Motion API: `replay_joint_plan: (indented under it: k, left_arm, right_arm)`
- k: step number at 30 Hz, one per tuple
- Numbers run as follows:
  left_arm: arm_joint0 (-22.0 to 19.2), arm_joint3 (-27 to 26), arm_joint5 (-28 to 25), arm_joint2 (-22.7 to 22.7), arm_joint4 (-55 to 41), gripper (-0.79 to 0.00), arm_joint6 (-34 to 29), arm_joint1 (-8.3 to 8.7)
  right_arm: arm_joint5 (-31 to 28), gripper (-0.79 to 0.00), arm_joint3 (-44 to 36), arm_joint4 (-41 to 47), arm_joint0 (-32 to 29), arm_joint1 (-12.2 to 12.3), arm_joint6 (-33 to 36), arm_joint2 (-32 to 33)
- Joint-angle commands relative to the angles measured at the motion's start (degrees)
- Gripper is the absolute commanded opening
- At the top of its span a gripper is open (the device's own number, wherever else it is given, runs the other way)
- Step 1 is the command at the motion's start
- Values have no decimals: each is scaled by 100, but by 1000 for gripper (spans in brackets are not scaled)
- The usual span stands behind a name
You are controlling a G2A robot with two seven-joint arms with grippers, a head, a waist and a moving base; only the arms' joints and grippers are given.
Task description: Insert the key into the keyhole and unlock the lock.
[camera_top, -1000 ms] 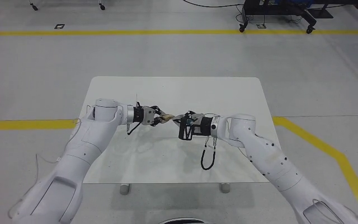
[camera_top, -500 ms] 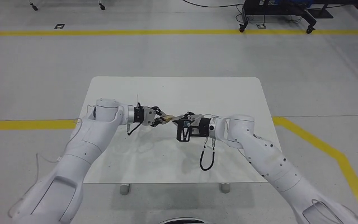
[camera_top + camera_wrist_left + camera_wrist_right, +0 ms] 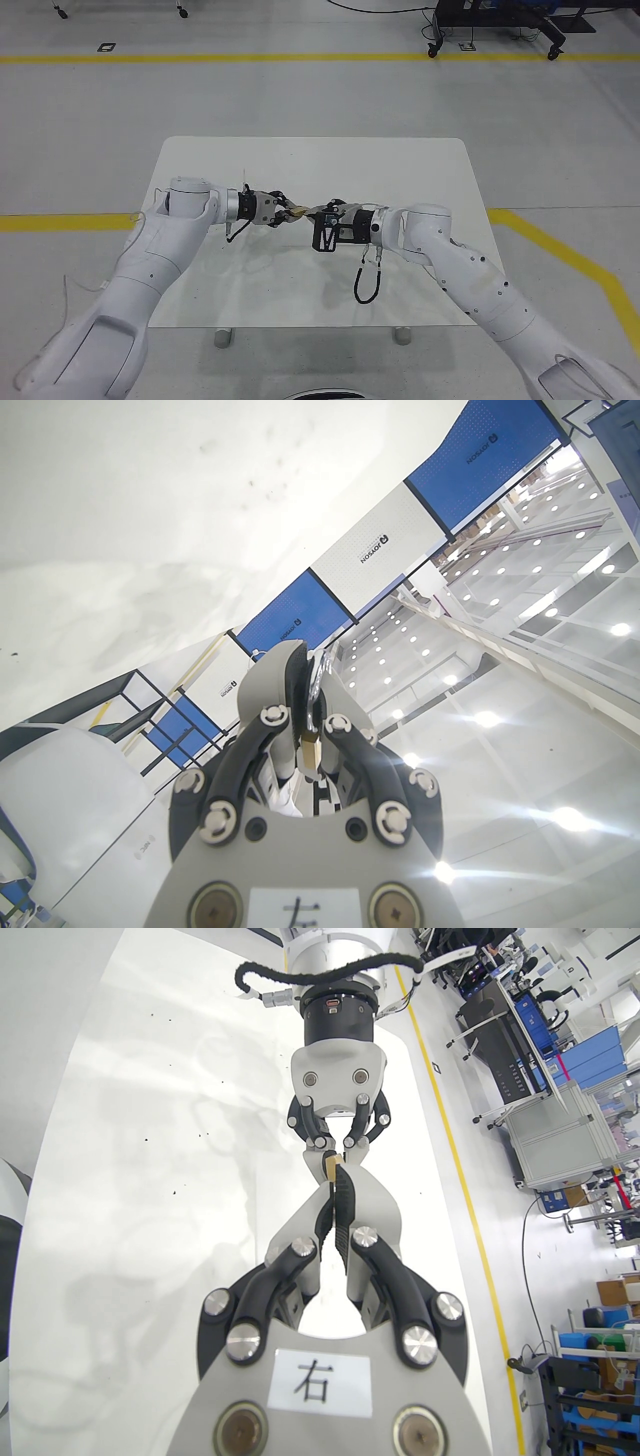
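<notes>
The right gripper point(image 3: 334, 1183) has its fingers pressed together, presumably on the key hidden between their pads, tips meeting the brass padlock point(image 3: 330, 1165). Beyond, the left gripper point(image 3: 334, 1158) pinches that padlock above the surface point(image 3: 150, 1128), likely presenting its keyhole for insertion.

Brass padlock point(image 3: 310, 751) with polished steel shackle point(image 3: 318, 680), between matt light-grey fingers point(image 3: 265, 692) of the left gripper point(image 3: 306, 657); ribbed black rubber pads point(image 3: 346, 1195) on the right gripper point(image 3: 334, 1178); smooth matt white table point(image 3: 125, 1078).
</notes>
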Motion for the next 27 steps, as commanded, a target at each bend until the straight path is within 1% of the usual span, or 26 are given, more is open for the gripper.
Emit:
replay_joint_plan:
  k: [1, 27]
  left_arm:
    - [5, -4, -9, -3, 6, -785, -9, 4]
    - [-25, 93, 13, 59, -20, -785, -312, 21]
  right_arm:
    - [1, -785, 14, -8, 8, -5, 27, -8]
    - [9, -785, 54, -71, 47, -59, 116, -62]
